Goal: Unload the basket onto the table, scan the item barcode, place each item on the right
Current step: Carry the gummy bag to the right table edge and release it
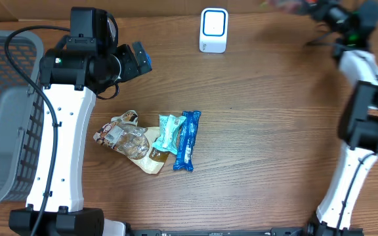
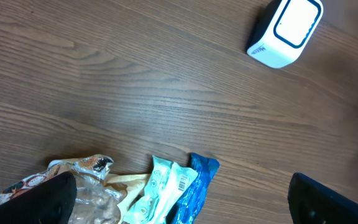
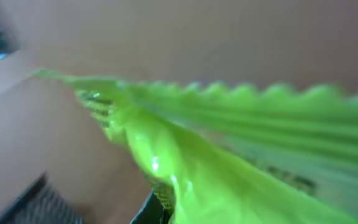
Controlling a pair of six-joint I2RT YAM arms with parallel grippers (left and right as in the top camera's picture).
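right wrist: r gripper (image 1: 317, 12) tight on green packet (image 3: 185, 155); l gripper (image 1: 138, 59) wide apart

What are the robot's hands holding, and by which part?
The right hand is shut on a green packet; blur hides which part it grips. The left hand is open and holds nothing.

Soft, even light leaves faint shadows on the wooden table (image 1: 274, 131); the right wrist view is smeared by motion blur, its green packet (image 3: 185, 162) unsharp.
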